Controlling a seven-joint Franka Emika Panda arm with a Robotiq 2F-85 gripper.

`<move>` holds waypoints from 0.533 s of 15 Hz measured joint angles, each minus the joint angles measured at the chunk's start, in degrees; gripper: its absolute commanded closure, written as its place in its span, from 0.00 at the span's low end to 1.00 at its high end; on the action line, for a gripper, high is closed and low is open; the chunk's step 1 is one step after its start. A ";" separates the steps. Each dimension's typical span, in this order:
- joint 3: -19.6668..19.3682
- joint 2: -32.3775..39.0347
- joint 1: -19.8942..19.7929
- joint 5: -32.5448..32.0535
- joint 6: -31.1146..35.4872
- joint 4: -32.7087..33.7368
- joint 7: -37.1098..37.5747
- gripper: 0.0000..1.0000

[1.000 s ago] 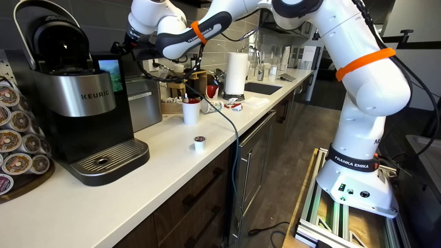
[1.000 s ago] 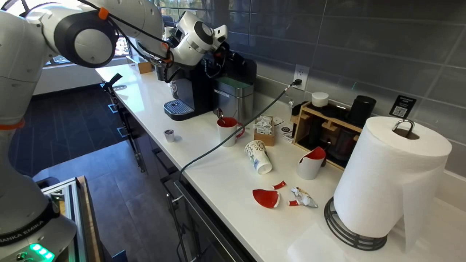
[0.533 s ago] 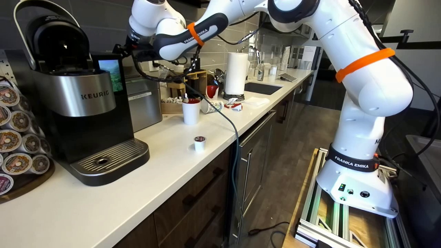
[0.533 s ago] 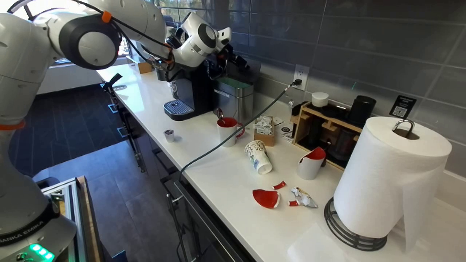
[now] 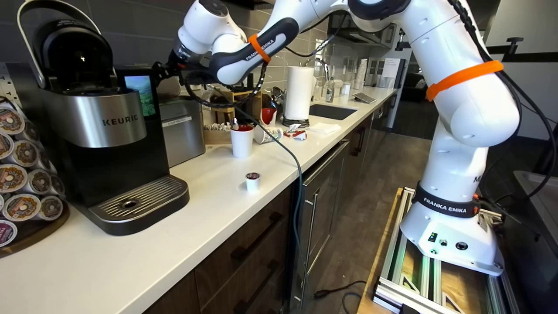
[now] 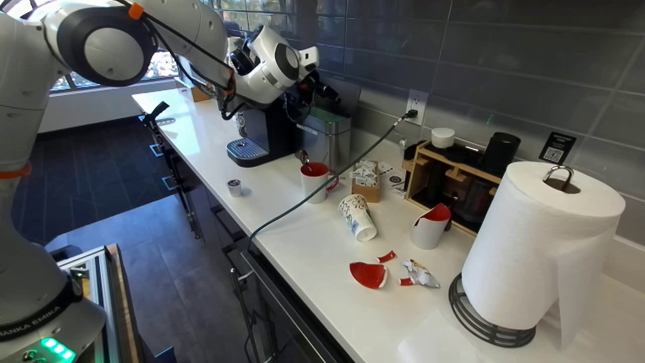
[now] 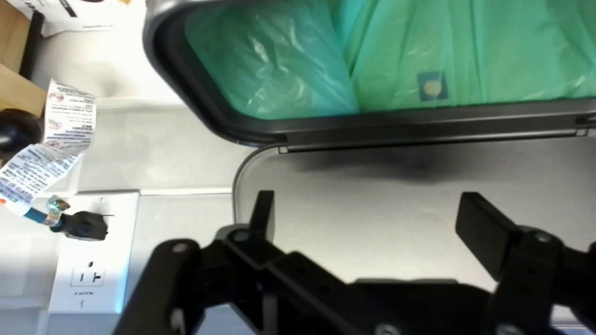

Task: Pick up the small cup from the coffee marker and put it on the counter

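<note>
On the counter (image 6: 302, 252), in an exterior view, I see the small cup (image 6: 234, 188) centre-left, coffee maker (image 6: 269, 133) upper centre, a mug (image 6: 309, 185) mid-frame.

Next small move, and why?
I'd probably ease the end effector back from the raised lid of the grey bin. Its open jaws face that lid and hold nothing, while the small cup already stands upright on the counter, apart from the coffee machine, so no further grasp seems needed.

The small cup (image 5: 253, 182) is white and dark-topped.
</note>
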 measured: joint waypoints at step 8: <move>-7.45 -11.62 -6.15 -8.71 37.01 -22.89 4.50 0.00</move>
